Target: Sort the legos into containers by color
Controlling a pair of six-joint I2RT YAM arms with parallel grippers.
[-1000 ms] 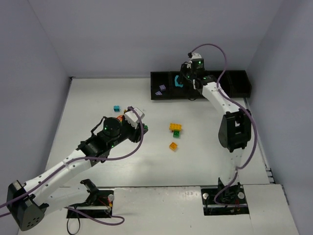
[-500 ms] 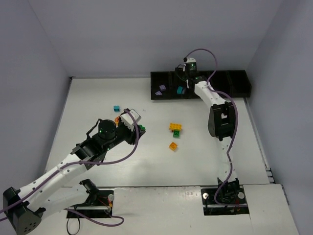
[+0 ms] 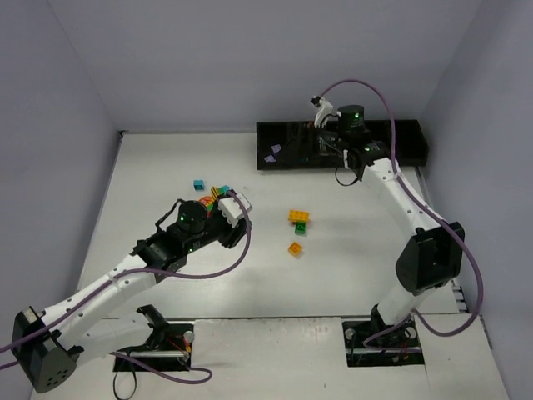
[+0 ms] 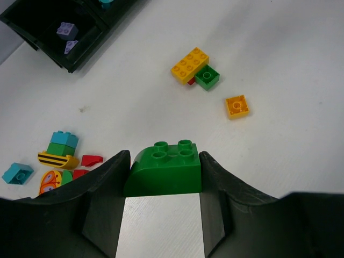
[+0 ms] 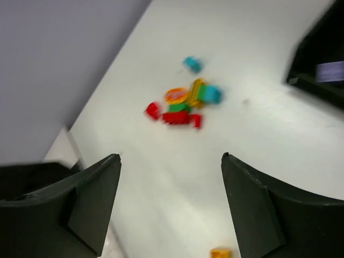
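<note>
In the left wrist view my left gripper [image 4: 164, 161] is shut on a rounded green lego [image 4: 164, 171], lifted above the table. From above, that gripper [image 3: 236, 207] hangs beside a mixed pile of legos [image 3: 218, 193]. My right gripper [image 3: 329, 137] is over the black containers [image 3: 408, 143], and its wrist view shows it [image 5: 171, 161] open with nothing between the fingers. Lilac legos [image 3: 273, 152] lie in the leftmost bin. A teal lego [image 4: 106, 2] shows in the bin beside it. A yellow brick [image 3: 299, 216] joined to a small green one [image 4: 207, 78] and an orange brick [image 3: 295, 248] lie mid-table.
A lone teal brick [image 3: 198, 184] sits left of the pile. The pile [image 4: 59, 156] holds red, teal, green and striped yellow pieces. Grey walls close in the table on three sides. The right wrist view is blurred by motion.
My right gripper has opened and the teal lego it carried is out of it; the right arm has swung with its elbow out right. The left gripper, still gripping the green lego, shifted slightly.
</note>
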